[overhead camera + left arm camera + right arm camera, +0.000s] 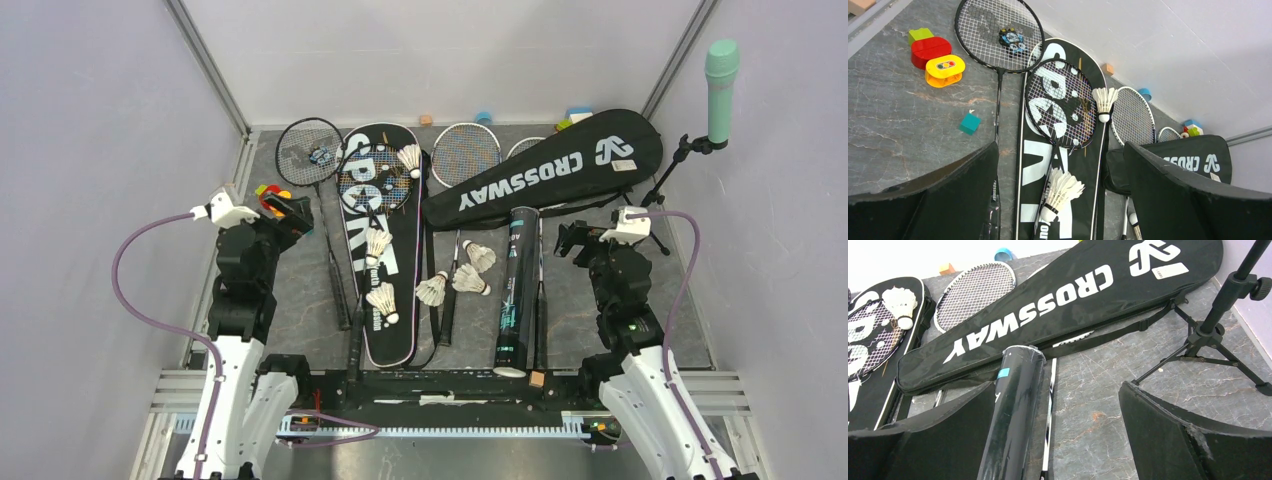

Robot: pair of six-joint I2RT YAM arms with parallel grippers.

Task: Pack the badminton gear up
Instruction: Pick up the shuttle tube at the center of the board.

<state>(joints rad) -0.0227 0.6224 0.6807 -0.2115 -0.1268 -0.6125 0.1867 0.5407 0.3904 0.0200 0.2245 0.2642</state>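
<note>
The black "SPORT" bag (pixel 378 262) lies flat at centre-left with a racket (pixel 374 181) and three shuttlecocks on it. A second racket (pixel 309 150) lies left of the bag. The "CROSSWAY" bag (pixel 545 170) lies slanted at the back right over two more rackets, one with a white frame (pixel 465 153). The long black tube (pixel 514 290) lies lengthwise at centre-right, with three shuttlecocks (pixel 455 275) left of it. My left gripper (pixel 1060 147) is open and empty left of the SPORT bag. My right gripper (pixel 1056 386) is open and empty, its left finger (pixel 948 435) beside the tube (pixel 1015 410).
A mint-green microphone (pixel 721 75) on a black tripod stand (pixel 1215 332) stands at the right wall, close to my right gripper (pixel 572 240). Coloured toy blocks (pixel 938 57) lie at the left near my left gripper (pixel 288 214); more blocks (pixel 483 117) line the back wall.
</note>
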